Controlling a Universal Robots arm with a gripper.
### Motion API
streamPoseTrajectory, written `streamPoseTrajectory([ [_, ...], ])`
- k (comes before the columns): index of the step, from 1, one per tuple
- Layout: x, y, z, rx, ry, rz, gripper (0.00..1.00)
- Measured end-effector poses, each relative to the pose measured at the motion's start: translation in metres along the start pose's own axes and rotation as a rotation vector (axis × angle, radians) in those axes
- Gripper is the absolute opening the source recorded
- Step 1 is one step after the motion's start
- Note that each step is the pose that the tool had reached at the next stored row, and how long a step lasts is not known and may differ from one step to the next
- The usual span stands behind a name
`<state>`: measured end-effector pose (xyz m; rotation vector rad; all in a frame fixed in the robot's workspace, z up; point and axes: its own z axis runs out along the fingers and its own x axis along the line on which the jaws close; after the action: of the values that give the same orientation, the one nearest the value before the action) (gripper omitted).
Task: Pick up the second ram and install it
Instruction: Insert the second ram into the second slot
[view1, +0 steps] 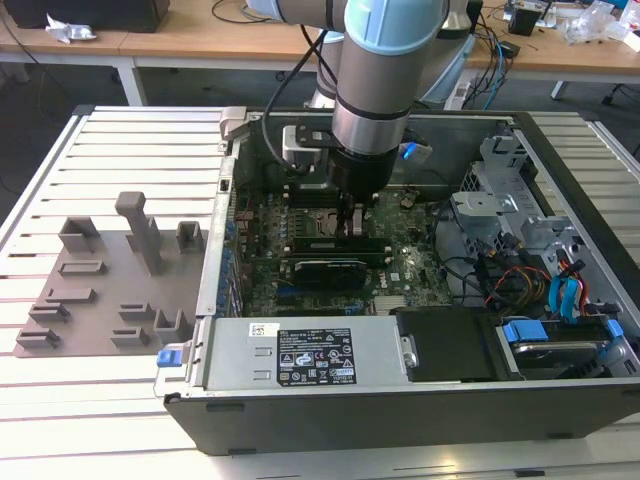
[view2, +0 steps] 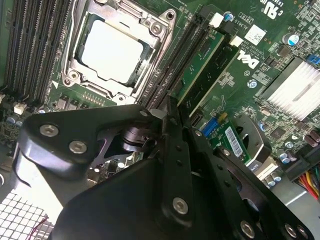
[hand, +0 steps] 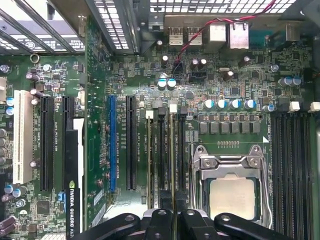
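Note:
The second ram (view2: 199, 62) is a thin green stick standing edge-up in a memory slot beside the CPU socket (view2: 112, 50). In the first wrist view the ram (hand: 173, 150) is a narrow line running straight between my fingers. My gripper (hand: 174, 212) is down inside the open computer case, shut on the ram's top edge. From the exterior view, the gripper (view1: 350, 222) reaches the motherboard just in front of the socket (view1: 316, 222). My black fingers (view2: 172, 150) hide the near end of the stick.
Another memory stick (view2: 222, 62) sits in the slot beside the held one. A graphics card (view1: 325, 268) lies in front of the socket, a power supply (view1: 300, 355) at the case front, and drive bays with cables (view1: 540, 270) at the exterior view's right. A grey tray (view1: 90, 300) lies outside the case.

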<state>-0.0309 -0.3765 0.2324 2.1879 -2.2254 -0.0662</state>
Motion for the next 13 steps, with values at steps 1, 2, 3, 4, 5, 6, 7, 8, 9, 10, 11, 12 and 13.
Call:
streamPoseTrajectory([
  [1,-0.0002,0.0000,0.0003,0.0000,0.0000,0.000,0.13],
  [2,-0.0006,0.0001,0.0006,0.0001,-0.0004,0.000,0.13],
  [3,-0.0009,0.0001,0.0007,0.0001,-0.0003,0.000,0.13],
  [4,-0.0010,0.0006,0.0007,0.0006,-0.0002,0.000,0.13],
  [5,-0.0010,0.0011,0.0005,0.0024,-0.0004,0.000,0.13],
  [6,-0.0010,0.0011,0.0005,0.0026,-0.0008,0.000,0.13],
  [7,-0.0009,0.0013,0.0004,0.0024,-0.0034,0.000,0.13],
  [8,-0.0010,0.0012,0.0009,0.0025,-0.0071,0.000,0.13],
  [9,-0.0010,0.0011,0.0020,0.0024,-0.0072,0.000,0.13],
  [10,-0.0009,0.0011,0.0031,0.0023,-0.0070,0.000,0.13],
  [11,-0.0009,0.0011,0.0031,0.0023,-0.0069,0.000,0.13],
  [12,-0.0009,0.0011,0.0031,0.0023,-0.0069,0.000,0.13],
  [13,-0.0009,0.0011,0.0032,0.0023,-0.0070,0.000,0.13],
])
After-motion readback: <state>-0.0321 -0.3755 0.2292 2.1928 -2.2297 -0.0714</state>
